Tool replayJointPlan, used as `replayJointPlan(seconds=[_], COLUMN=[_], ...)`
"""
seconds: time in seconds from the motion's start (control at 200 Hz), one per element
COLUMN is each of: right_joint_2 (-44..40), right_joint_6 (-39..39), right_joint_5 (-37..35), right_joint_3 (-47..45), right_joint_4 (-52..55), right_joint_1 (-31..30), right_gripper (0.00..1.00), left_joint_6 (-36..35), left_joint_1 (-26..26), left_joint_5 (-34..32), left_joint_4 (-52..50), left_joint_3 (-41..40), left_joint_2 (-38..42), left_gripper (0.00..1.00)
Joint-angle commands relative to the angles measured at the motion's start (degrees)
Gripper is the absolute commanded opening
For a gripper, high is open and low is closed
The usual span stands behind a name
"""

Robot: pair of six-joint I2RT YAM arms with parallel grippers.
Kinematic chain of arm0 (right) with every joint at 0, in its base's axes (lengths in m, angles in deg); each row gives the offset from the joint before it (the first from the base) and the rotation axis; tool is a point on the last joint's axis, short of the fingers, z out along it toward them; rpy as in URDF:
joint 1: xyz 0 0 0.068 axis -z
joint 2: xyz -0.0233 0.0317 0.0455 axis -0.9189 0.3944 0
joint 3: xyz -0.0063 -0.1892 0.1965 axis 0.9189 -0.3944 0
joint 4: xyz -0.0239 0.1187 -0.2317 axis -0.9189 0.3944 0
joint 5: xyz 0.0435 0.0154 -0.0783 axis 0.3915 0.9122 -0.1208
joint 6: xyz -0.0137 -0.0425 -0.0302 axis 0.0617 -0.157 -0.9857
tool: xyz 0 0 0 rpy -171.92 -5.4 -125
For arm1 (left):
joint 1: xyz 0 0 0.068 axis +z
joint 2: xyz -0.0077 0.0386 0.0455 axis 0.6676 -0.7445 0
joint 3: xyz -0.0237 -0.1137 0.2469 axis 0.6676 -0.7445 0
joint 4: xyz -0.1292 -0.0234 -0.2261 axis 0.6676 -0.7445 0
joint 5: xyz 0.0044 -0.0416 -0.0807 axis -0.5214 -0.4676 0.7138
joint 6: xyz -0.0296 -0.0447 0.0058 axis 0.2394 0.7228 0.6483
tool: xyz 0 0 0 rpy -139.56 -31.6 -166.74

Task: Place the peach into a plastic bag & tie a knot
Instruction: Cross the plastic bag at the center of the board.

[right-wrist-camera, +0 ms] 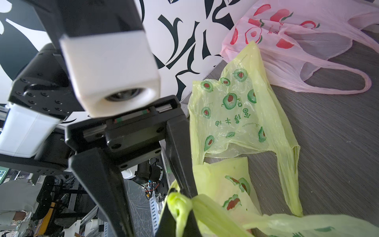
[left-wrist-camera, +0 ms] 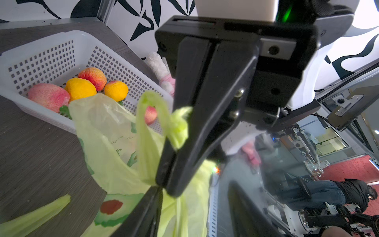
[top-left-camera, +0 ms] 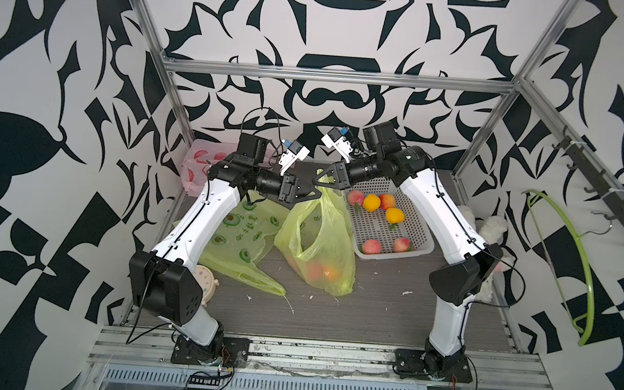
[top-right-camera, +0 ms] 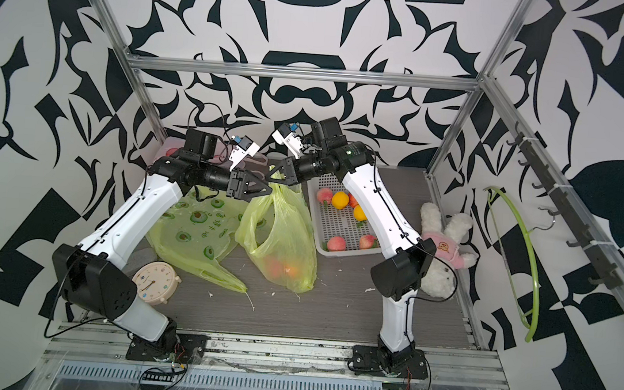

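Note:
The yellow-green plastic bag [top-left-camera: 318, 242] [top-right-camera: 280, 239] stands upright mid-table. A peach [top-left-camera: 312, 270] [top-right-camera: 273, 267] and an orange fruit show through its bottom. My right gripper [top-left-camera: 316, 181] [top-right-camera: 268, 173] [right-wrist-camera: 179, 209] is shut on a bunched bag handle [left-wrist-camera: 180, 123] and holds the bag's top up. My left gripper [top-left-camera: 318, 194] [top-right-camera: 269, 190] [left-wrist-camera: 195, 186] meets it tip to tip from the left. It is open, its fingers [right-wrist-camera: 178, 156] spread wide, with loose bag film between them.
A white basket [top-left-camera: 388, 225] [top-right-camera: 338, 224] with several peaches and oranges sits right of the bag. A second green bag [top-left-camera: 238, 243] lies flat on the left, a pink bag [top-left-camera: 195, 164] behind it. A clock [top-right-camera: 151, 280] lies front left and a plush rabbit [top-right-camera: 443, 244] on the right.

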Motion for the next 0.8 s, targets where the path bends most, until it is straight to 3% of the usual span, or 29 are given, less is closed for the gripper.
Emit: replayJointPlan(seconds=[0.0,0.385,0.795], right_joint_2=[-2.5,-2.7,-4.4], right_joint_6=[3.8,11.4,15.1], right_joint_5=[3.0,5.1,6.1], right_joint_3=[-0.9,-6.0,-11.2], right_joint_4=[-6.7,-16.2,-20.6], right_joint_1=[0.1,0.0,0.0], right_gripper=[0.0,0.0,0.0], left_joint_6=[0.8,5.5,11.9], left_joint_1=[-0.1,-1.5,-1.7], left_joint_5=[1.5,0.5,-4.0], left_joint_4=[1.0,8.8,20.0], left_joint_3=[1.5,-1.4,-6.6], left_joint_2=[-1.2,-1.0,1.3], left_gripper=[0.55,0.49,0.24])
